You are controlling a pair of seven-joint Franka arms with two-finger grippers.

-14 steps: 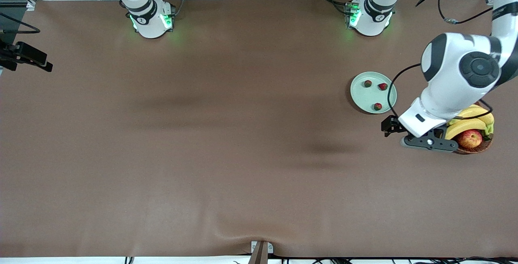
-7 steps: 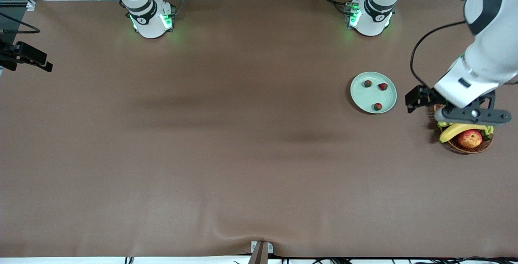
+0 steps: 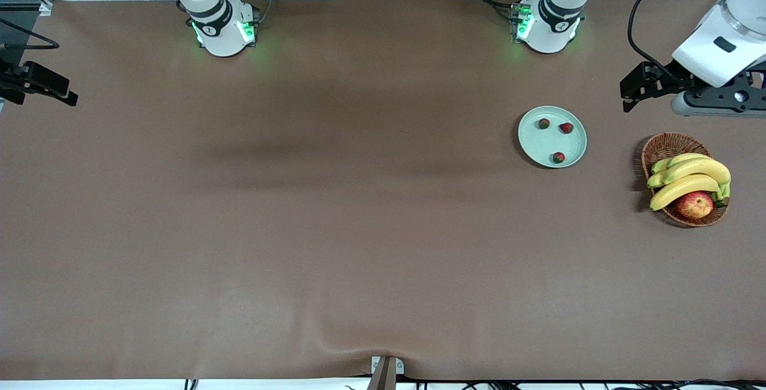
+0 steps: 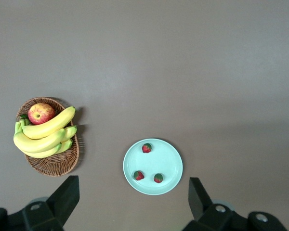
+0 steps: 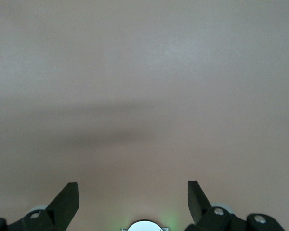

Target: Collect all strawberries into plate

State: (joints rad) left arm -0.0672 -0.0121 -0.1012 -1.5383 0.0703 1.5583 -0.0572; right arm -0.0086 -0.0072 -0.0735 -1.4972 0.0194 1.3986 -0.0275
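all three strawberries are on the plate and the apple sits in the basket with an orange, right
Not quite: the apple shares the basket with bananas, not an orange, as the front view shows. All three strawberries are indeed on the plate.

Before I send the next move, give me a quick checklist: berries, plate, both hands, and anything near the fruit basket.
1. All three strawberries in the plate: ok.
2. No berry loose on the table: ok, none seen.
3. Left hand open, holding nothing: ok.
4. Left hand high, toward the left arm's end of the table, plate and basket in its view: ok.
5. Right hand open, empty, waiting over bare table: ok.
6. Basket upright, bananas and apple inside: ok.
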